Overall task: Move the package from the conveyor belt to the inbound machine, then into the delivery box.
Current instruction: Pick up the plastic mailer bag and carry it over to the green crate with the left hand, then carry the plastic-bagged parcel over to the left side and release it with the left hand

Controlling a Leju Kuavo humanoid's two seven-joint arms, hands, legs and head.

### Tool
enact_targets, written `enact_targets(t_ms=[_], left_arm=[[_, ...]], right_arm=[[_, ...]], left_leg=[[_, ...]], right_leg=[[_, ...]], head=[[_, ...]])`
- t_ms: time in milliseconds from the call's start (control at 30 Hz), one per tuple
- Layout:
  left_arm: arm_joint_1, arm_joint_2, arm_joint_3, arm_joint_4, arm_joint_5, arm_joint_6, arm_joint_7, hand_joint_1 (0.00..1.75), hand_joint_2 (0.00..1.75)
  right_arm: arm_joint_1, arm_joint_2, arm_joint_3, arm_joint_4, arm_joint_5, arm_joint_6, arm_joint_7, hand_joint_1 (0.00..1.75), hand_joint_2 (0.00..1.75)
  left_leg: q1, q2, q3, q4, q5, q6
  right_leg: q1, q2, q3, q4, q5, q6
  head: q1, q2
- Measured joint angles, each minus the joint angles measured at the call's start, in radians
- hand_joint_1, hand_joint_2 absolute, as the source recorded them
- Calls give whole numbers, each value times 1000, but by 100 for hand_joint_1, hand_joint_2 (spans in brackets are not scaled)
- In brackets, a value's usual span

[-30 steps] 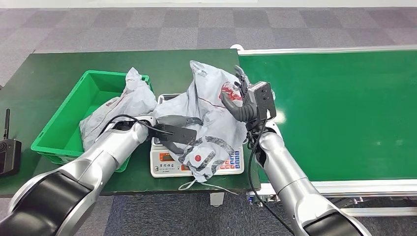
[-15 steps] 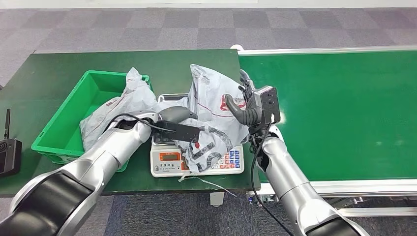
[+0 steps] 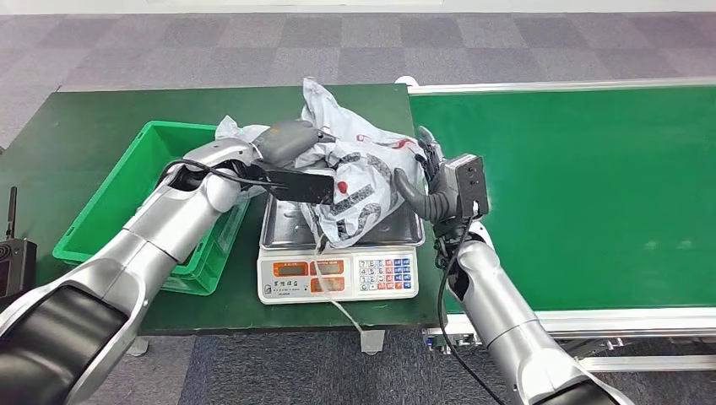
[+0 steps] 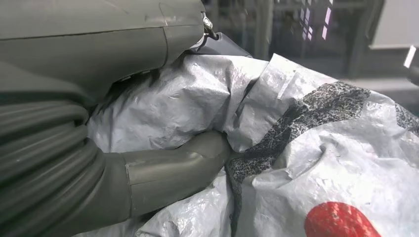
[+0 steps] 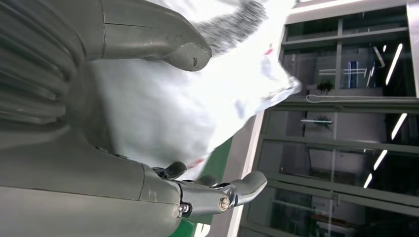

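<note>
The grey plastic package (image 3: 359,173), printed in black and red, hangs over the tray of the inbound scale (image 3: 338,274), lifted clear of it. My left hand (image 3: 290,142) grips its upper left part; in the left wrist view the thumb (image 4: 188,165) digs into the crumpled package (image 4: 321,148). My right hand (image 3: 425,181) stands at the package's right side with thumb (image 5: 163,44) and fingers (image 5: 237,190) spread apart, the package (image 5: 197,98) close in front of the palm. A thin strip (image 3: 333,287) dangles from the package over the scale's display panel.
The green delivery box (image 3: 110,211) sits left of the scale, with another grey bag (image 3: 230,131) peeking out behind my left arm. The green conveyor belt (image 3: 574,186) runs along the right. A black handheld device (image 3: 13,266) lies at the table's left edge.
My left hand has lifted the package off the scale and carried it up. The right hand's hold has come off it; it has sunk slightly at the package's right side.
</note>
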Motion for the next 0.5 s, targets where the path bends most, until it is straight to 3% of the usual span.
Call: enact_targets(t_ms=[233,500], left_arm=[[3,83,-3,3,-38,136,66,175,175],[34,229,72,111,-94,330,151,175,175]], right_arm=[[17,-6,-4,-31,25,-7,17,0,175],[13,-21,-12,-33,52,-19,22,0,175]], left_leg=[[0,2,0,0,0,0],[0,5,0,-1,0,-1]], right_leg=[[0,1,0,0,0,0],[0,4,-2,1,0,-1]], head=[[0,0],[0,0]])
